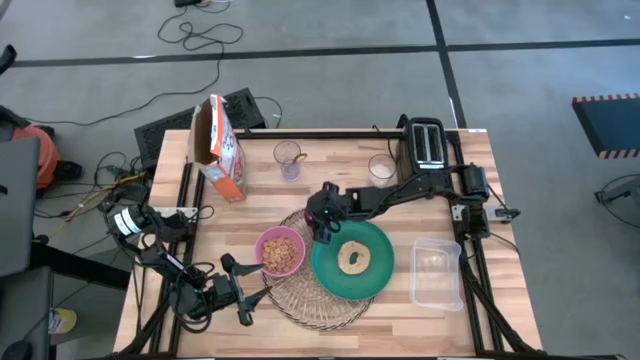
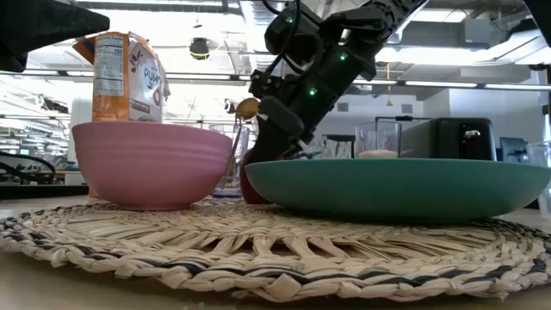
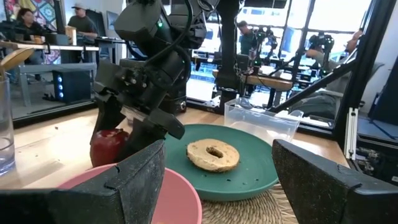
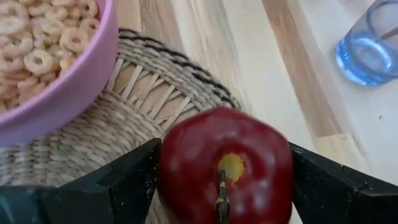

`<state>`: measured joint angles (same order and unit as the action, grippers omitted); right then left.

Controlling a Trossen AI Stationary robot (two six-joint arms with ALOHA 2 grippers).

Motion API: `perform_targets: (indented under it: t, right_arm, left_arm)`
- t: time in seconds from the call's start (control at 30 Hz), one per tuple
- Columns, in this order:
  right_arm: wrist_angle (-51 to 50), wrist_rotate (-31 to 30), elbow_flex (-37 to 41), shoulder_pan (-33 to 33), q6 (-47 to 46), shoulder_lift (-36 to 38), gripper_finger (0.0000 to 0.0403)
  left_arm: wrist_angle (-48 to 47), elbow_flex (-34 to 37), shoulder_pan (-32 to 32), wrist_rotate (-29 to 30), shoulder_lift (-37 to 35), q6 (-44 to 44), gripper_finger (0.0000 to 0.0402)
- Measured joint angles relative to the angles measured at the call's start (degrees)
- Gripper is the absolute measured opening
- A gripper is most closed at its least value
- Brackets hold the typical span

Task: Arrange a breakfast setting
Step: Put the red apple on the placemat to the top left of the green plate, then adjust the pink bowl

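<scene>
Lower left of the high view: my left gripper [image 1: 243, 303] waits at the near-left edge of the wicker mat [image 1: 300, 300], fingers spread wide, nothing in them.

Moving right, the pink bowl [image 1: 281, 251] sits on the mat's left part, filled with ring cereal. The cereal box [image 1: 222, 150] stands well behind it, upper left of the table.

Centre frame: my right gripper [image 1: 324, 226] is down between bowl and teal plate [image 1: 375, 278], at the mat's far edge. In the right wrist view its fingers sit against both sides of the red apple [image 4: 225, 165], stem facing the camera; I read it as clamped on the fruit. From the low view I cannot tell whether the apple rests on the mat or hangs just above it.

Handling note: the apple looks smooth, firm and round, so I judge it likely to slip or roll. The grip belongs across the widest part, as it is now, and it should be set down flat.

Right of centre: the bagel [image 1: 354, 258] lies in the middle of the plate. The plate overlaps the mat's right side. A gold spoon [image 2: 247, 108] stands in a glass [image 1: 289, 158] behind the mat.

Far right: clear tub [image 1: 437, 273], toaster [image 1: 427, 142] behind.
</scene>
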<state>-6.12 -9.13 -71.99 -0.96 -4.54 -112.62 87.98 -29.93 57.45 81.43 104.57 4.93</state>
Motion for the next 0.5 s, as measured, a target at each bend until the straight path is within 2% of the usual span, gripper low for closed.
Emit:
perform_targets:
  t: [0.23,0.5]
  right_arm:
    - [-0.3,0.1,0.1,0.1,0.3,0.9,0.0350]
    - [-3.0,0.1,0.0,0.3,0.7,6.1,0.0350]
  left_arm:
    - [0.0,0.0,0.0,0.0,0.0,0.0,0.0281]
    - [0.0,0.0,0.0,0.0,0.0,0.0,0.0281]
